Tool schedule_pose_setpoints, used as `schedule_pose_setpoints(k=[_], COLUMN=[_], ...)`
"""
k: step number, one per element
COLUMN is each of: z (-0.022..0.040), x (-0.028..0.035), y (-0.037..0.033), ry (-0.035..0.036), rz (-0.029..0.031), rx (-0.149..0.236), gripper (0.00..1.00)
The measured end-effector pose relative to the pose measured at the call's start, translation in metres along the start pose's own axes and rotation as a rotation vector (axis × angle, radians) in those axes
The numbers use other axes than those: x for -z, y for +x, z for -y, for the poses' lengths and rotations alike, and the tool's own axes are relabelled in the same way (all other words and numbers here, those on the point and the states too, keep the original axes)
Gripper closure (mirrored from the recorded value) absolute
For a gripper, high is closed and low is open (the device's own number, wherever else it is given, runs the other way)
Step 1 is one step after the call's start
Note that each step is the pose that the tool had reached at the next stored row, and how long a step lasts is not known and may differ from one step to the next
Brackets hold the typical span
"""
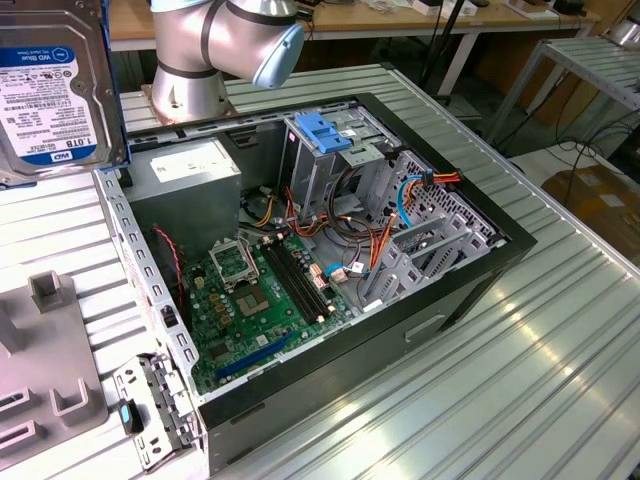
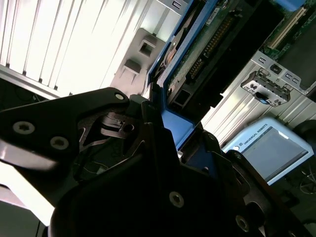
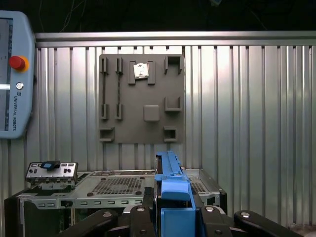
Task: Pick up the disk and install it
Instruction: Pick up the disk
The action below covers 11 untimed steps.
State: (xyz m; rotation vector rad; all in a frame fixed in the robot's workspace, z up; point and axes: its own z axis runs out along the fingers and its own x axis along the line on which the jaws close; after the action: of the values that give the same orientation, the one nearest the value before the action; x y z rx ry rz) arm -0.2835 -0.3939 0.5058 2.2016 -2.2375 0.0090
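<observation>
At the exterior view's upper left, the disk (image 1: 45,100) is held up close to the camera. Its white label with the blue top band faces out, and the dark metal body frames the label. It is apart from the open computer case (image 1: 470,270), which lies on its side in the middle of the ribbed metal table (image 1: 520,380). Inside the case, a grey power-supply box (image 1: 185,180) sits at the end nearest the arm's base. A green motherboard (image 1: 260,290) covers the floor, and a blue latch (image 1: 325,130) tops the metal drive cage (image 1: 310,175). The silver arm (image 1: 220,45), with a pale blue joint cap, stands behind the case. A grey fixture plate (image 1: 40,370) lies at the exterior view's lower left, with a small metal bracket (image 1: 150,400) just beside it.

In the second wrist view, the black gripper (image 2: 173,131) is clenched on the disk. Its fingers (image 2: 138,118) press against the blue side rail, and the drive's circuit-board underside (image 2: 212,44) stretches away from them. Beyond the drive lie the fixture plate (image 2: 140,54), the bracket (image 2: 269,89) and a teach pendant (image 2: 271,148).

In the first wrist view, the blue rail end of the disk (image 3: 170,173) stands upright, gripped between the dark fingers (image 3: 145,210). Past it are the perforated wall of the case (image 3: 118,185) and the bracket (image 3: 52,170) near one corner of that wall. The fixture plate (image 3: 143,98) lies flat on the ribbed table (image 3: 247,123), and the teach pendant (image 3: 15,74), with its red button, is at the table's edge.
</observation>
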Motion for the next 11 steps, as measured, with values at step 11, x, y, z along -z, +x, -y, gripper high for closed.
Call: schedule_pose_setpoints(k=[11], z=[0.0029], x=[0.0], y=[0.0], ry=[0.0], rz=[0.0], rx=[0.0], gripper=[0.63])
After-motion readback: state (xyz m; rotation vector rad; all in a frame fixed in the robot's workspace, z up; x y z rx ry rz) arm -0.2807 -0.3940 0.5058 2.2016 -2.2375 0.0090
